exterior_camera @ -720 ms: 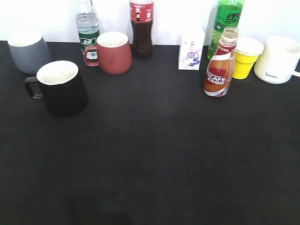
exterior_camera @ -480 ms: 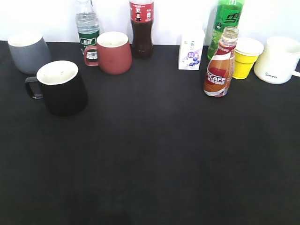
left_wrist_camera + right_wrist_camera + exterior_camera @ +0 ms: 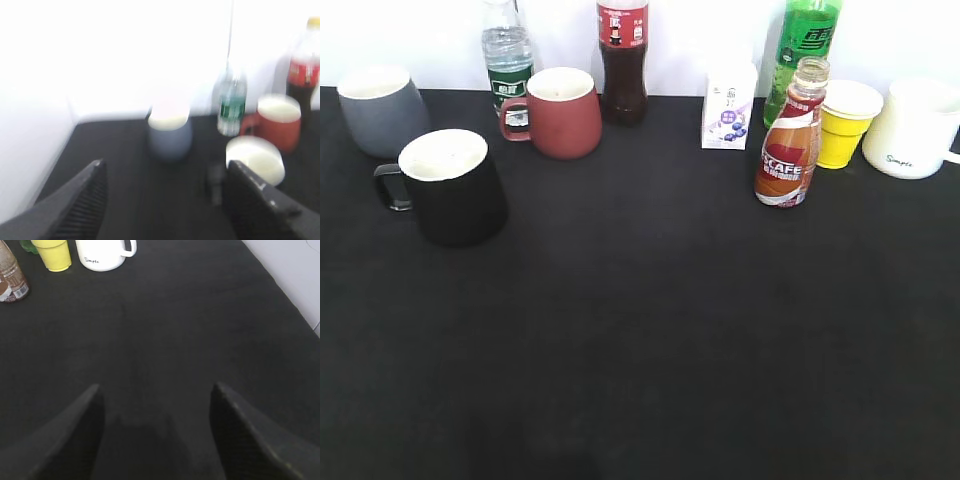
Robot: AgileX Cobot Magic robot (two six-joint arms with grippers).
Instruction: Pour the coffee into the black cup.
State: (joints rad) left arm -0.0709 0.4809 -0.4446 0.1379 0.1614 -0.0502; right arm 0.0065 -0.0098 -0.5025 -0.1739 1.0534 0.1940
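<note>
Black bench (image 3: 650, 330), cloth-covered, bearing all items. Black cup (image 3: 451, 187): upright at left, handle pointing left, just in front of grey mug (image 3: 382, 108). Coffee (image 3: 790, 136): uncapped, upright at right, beside yellow cup (image 3: 845, 122). Left gripper (image 3: 165, 200) and right gripper (image 3: 155, 435): fingers spread wide, grasping nothing, above the bench.

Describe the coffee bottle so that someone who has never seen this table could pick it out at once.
Look at the row of drinks and cups along the back edge of the black table, then go to its right end. Just in front of the tall green bottle and left of the yellow cup stands the coffee. It is the only small uncapped clear bottle, with brown liquid and a red-orange-white label.
</note>
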